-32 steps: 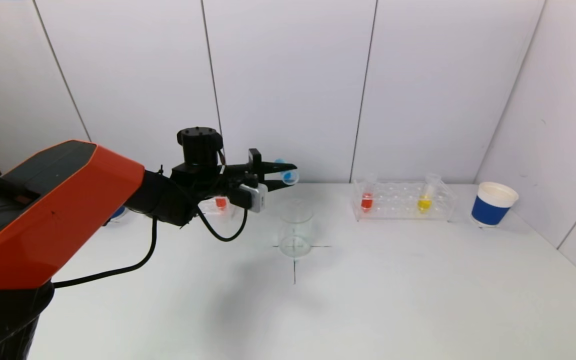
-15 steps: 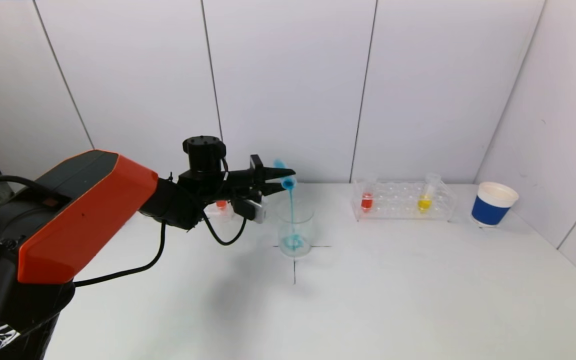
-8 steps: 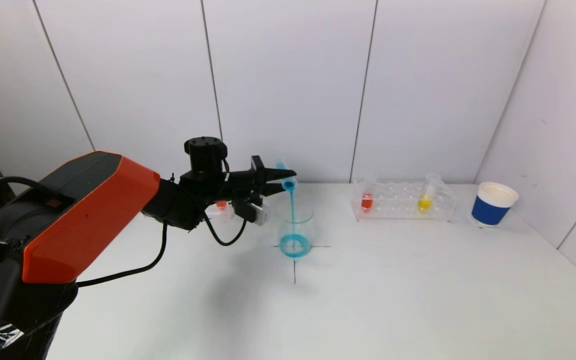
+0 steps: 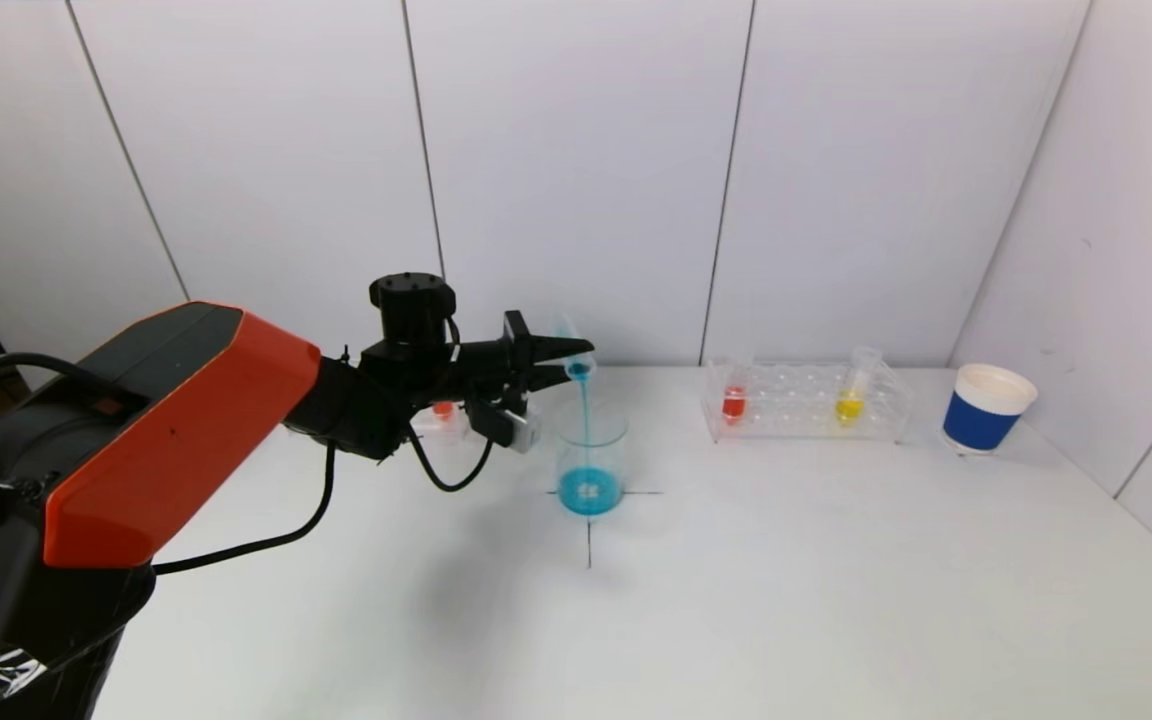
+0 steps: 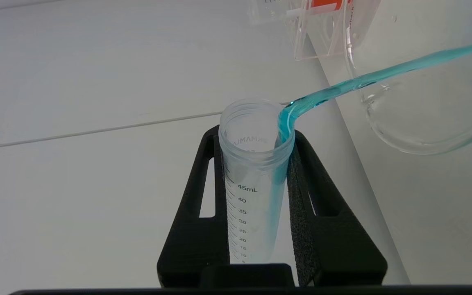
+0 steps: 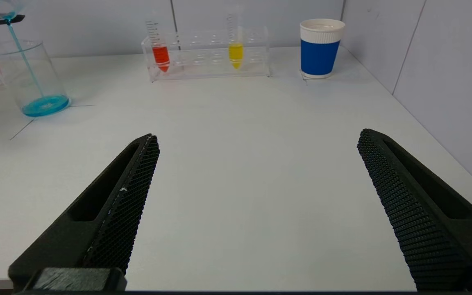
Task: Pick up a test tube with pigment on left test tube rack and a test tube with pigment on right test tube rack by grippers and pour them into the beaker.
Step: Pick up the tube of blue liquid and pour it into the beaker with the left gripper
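One thin blue stream falls from the clear plastic test tube, clamped by our left gripper, into the glass beaker at frame centre; our right gripper gapes, well above the table.

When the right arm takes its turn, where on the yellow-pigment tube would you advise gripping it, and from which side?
Grip the yellow tube on its bare upper section, above the right rack, coming from the front. It stands near-upright, lower part sunk in the rack, so only the top is free. The open right end effector already faces it.
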